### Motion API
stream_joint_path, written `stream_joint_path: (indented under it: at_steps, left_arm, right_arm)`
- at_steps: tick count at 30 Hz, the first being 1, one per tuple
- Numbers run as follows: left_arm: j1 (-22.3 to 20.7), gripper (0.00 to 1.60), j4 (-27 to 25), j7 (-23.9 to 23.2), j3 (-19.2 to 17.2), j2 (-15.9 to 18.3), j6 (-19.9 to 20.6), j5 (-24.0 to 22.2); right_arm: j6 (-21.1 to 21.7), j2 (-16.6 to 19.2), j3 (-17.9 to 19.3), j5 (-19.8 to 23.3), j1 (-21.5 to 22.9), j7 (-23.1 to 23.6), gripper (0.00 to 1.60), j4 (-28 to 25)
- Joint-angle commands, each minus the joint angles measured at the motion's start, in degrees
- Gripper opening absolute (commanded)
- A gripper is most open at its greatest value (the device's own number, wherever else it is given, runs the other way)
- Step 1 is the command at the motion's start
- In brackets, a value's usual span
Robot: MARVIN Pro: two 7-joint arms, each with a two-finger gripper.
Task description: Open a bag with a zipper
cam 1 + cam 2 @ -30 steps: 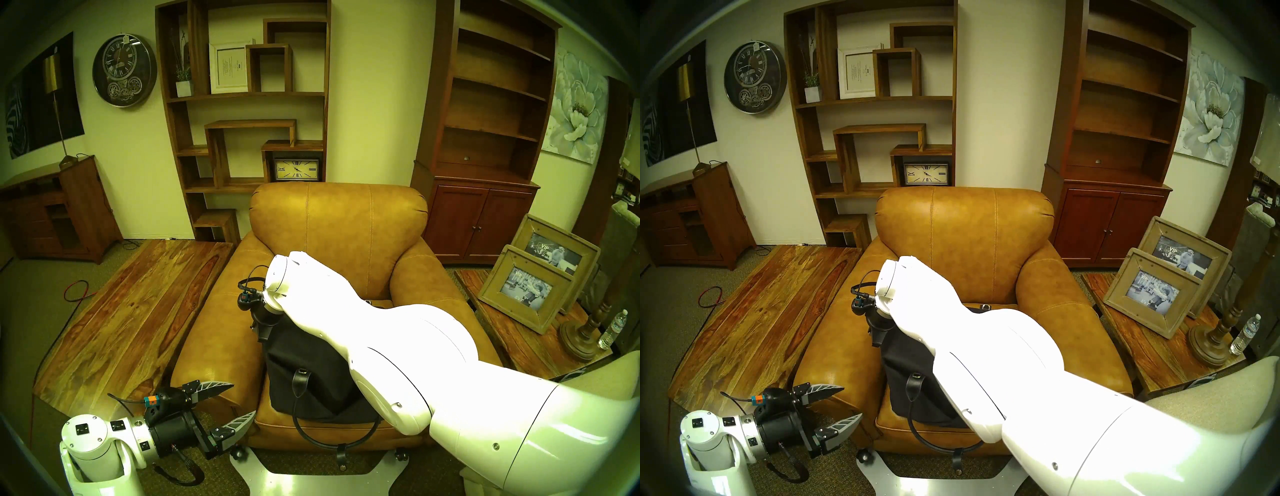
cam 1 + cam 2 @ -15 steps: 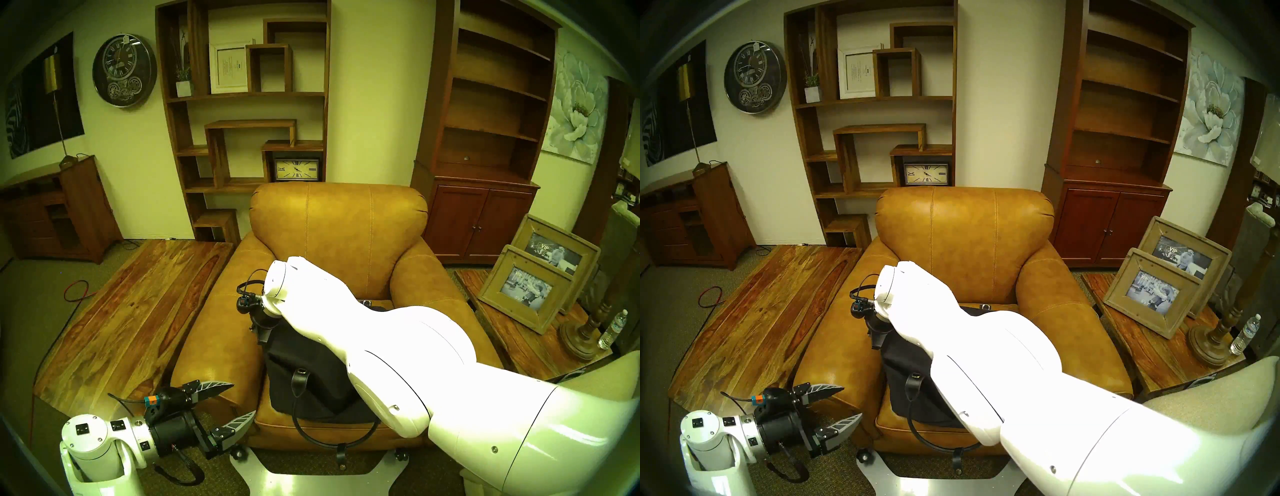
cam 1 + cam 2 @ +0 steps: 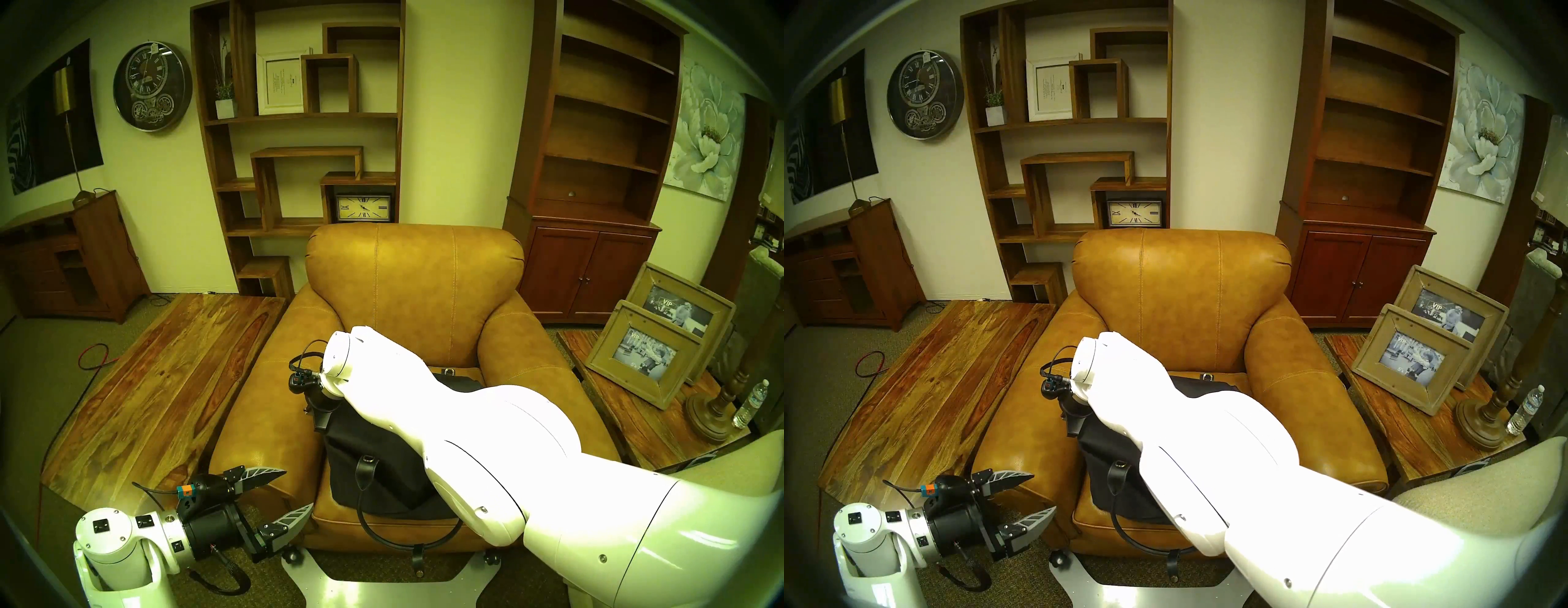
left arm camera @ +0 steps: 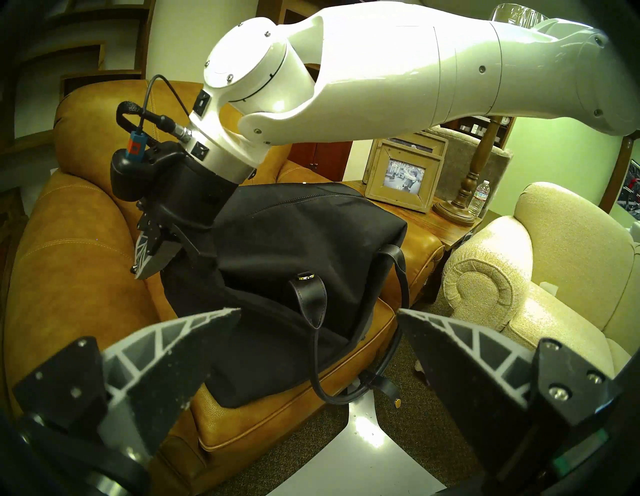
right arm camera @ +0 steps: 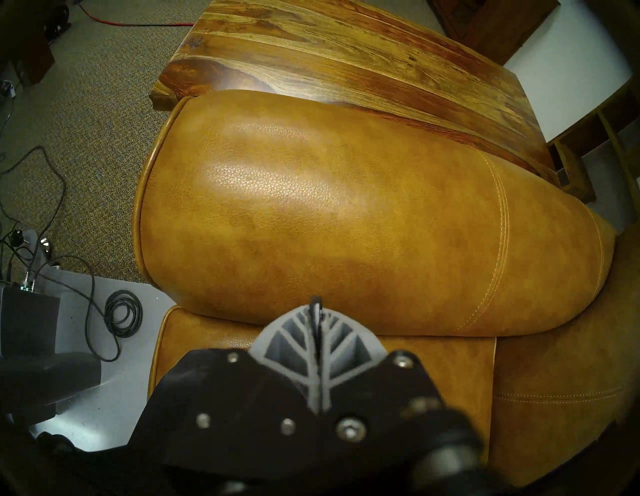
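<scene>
Item: bag (image 4: 294,242), black canvas, on the tan armchair (image 3: 415,271) seat, centre of the head view; a handle loop droops over the seat's front edge.

Zipper (image 4: 277,198): along the bag's top.

My right claw (image 5: 317,311): pressed shut on a thin dark tab, probably the zipper pull, at the bag's left end.

My left claw (image 3: 292,488): spread wide, empty, lower left.

Step, by my reckoning: drawing the pull along. Next: my right claw opens, letting go.

Room: carpet, wooden tables, shelves behind.

Right tool (image 5: 317,313) clamped, left tool (image 3: 292,492) agape
</scene>
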Motion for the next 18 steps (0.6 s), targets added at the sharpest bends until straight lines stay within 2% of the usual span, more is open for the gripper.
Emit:
stream_joint_path:
  at_steps: [1, 2, 3, 6, 13, 18]
  left_arm:
    - [0.0, 1.60, -0.6, 0.0, 0.1, 0.1, -0.1, -0.2]
    - [0.0, 1.60, -0.6, 0.0, 0.1, 0.1, -0.1, -0.2]
    - [0.0, 1.60, -0.6, 0.0, 0.1, 0.1, -0.1, -0.2]
    - [0.0, 1.60, -0.6, 0.0, 0.1, 0.1, -0.1, -0.2]
    - [0.1, 1.60, -0.7, 0.0, 0.1, 0.1, -0.1, -0.3]
    - [0.1, 1.60, -0.8, 0.0, 0.1, 0.1, -0.1, -0.3]
  right_arm:
    - [-0.9, -1.7, 0.4, 0.8, 1.4, -1.0, 0.00, -0.5]
    - [-1.0, -1.7, 0.7, 1.0, 2.1, -1.1, 0.00, -0.3]
    - [-1.1, -1.7, 0.9, 1.1, 2.5, -1.1, 1.60, -0.4]
    - [-1.9, -1.6, 2.1, 2.1, 4.6, -0.5, 1.60, -0.8]
    - [-6.2, 3.5, 6.4, 5.1, 9.5, 4.7, 1.60, -2.1]
    - [-8.2, 7.2, 8.9, 6.6, 10.1, 9.7, 1.60, -3.2]
